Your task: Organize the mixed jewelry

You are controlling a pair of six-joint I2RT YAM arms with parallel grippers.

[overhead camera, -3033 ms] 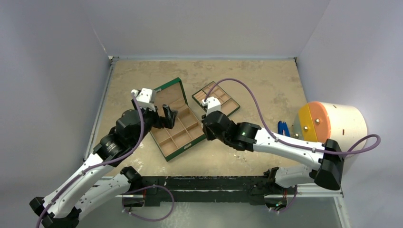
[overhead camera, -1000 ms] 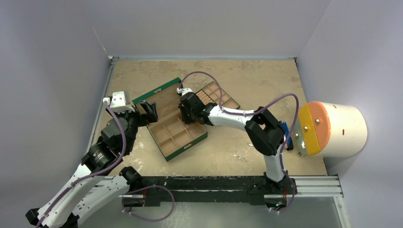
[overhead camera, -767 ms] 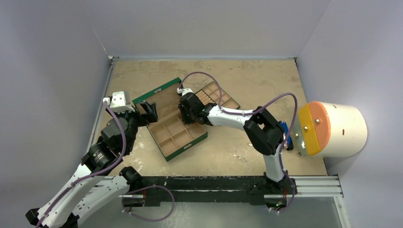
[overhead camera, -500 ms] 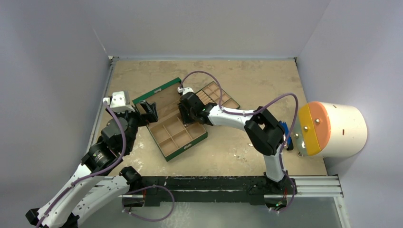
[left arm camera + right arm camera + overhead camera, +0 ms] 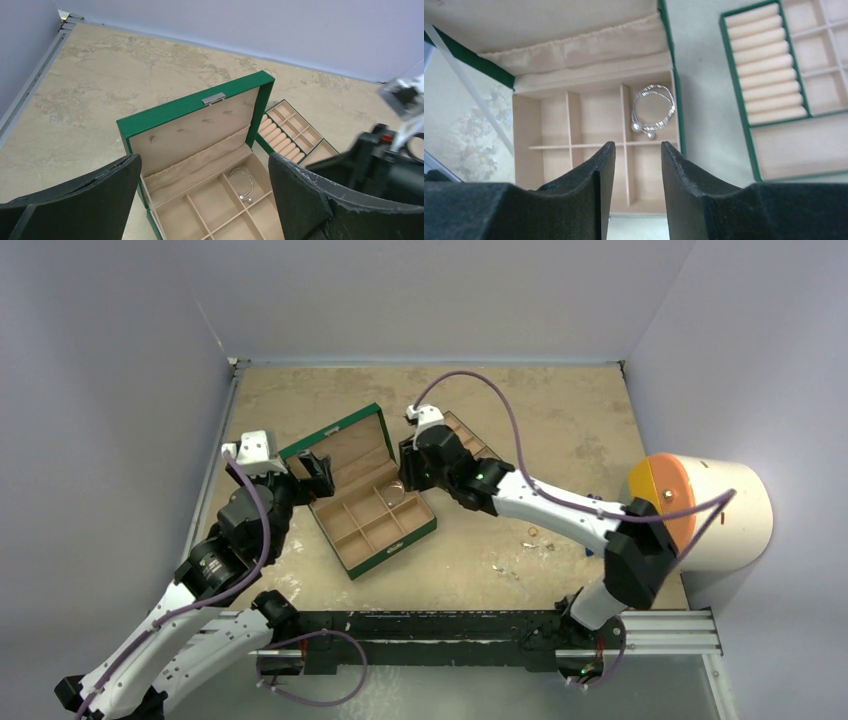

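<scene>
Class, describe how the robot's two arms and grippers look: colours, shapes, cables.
The left arm and right arm have white shells, black joints and a looping purple cable each. The left gripper and right gripper have thick, matte black fingers.

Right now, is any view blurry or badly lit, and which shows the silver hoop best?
Right wrist view: best, evenly lit, the silvery hoop large but motion-blurred in the green box, both claws dark up close. Left wrist view: the right arm smears at the right edge. Top external view: flat light, no glare, loose pieces on the table too tiny to resolve.
</scene>
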